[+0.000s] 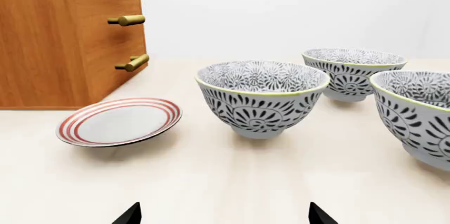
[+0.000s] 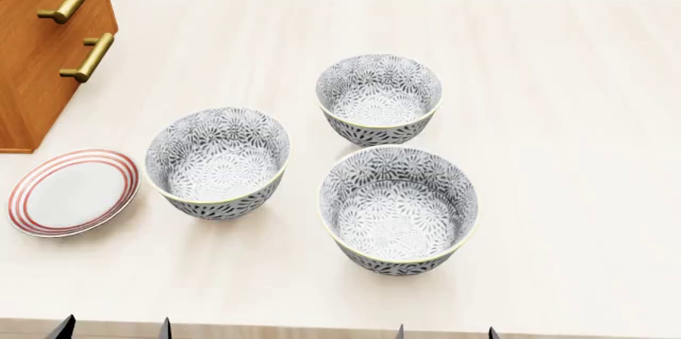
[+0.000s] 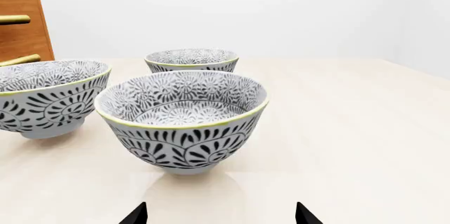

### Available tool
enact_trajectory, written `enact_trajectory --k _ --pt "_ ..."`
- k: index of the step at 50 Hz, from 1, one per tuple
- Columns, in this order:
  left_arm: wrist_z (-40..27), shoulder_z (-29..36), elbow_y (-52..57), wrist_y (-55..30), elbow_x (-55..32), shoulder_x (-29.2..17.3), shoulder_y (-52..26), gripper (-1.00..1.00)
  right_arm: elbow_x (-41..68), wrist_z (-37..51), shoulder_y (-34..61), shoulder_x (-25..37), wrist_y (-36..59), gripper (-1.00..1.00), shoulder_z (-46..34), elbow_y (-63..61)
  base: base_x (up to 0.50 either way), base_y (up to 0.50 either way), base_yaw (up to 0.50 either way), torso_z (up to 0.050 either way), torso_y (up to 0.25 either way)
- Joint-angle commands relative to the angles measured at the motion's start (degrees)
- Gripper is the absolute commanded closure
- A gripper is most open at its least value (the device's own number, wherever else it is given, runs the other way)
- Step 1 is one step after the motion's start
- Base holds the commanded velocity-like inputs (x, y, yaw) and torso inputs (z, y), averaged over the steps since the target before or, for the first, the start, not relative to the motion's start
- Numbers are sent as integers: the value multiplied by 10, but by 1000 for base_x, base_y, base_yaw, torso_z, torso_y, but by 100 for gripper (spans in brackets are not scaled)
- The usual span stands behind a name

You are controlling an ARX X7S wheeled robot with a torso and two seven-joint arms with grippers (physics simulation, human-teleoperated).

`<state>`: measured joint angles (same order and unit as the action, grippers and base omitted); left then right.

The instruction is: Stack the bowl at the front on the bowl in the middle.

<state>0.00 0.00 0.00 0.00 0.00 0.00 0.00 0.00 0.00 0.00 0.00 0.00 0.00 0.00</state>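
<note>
Three patterned bowls sit upright on the pale tabletop (image 2: 553,76), none touching. Front bowl (image 2: 398,209) nearest the robot, right of centre. Middle bowl (image 2: 218,161) to its left, slightly farther back. Rear bowl (image 2: 379,98) behind both. Red-ringed plate (image 2: 72,192) lies left of the middle bowl, near the wooden drawer cabinet (image 2: 43,36). Left pincer (image 1: 223,214) and right pincer (image 3: 220,214) both spread wide, holding nothing, low at the near edge, short of the bowls.

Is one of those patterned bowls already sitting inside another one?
No. In the head view all three bowls stand apart on the table, each one empty.
</note>
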Motion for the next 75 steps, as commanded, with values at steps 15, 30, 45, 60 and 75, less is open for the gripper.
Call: enact_trajectory --k 15,30,45,60,75 --pt "-40 37 22 -3 -30 -31 14 -100 16 43 -12 28 6 -100 -44 -26 0 0 0 0 0" --pt "-96 27 340 -428 -88 -43 -171 -100 93 65 149 66 515 -100 -13 -418 0 0 0 0 0" --pt "-114 8 417 -507 -129 -48 -227 -100 84 105 245 86 637 -100 -45 -459 0 133 0 0 0" --pt "-136 21 397 -457 -119 -56 -213 -100 81 110 240 93 613 -100 -58 -426 0 433 0 0 0" --pt "-142 26 377 -430 -122 -67 -209 -100 88 104 242 102 605 -100 -76 -414 400 0 0 0 0"
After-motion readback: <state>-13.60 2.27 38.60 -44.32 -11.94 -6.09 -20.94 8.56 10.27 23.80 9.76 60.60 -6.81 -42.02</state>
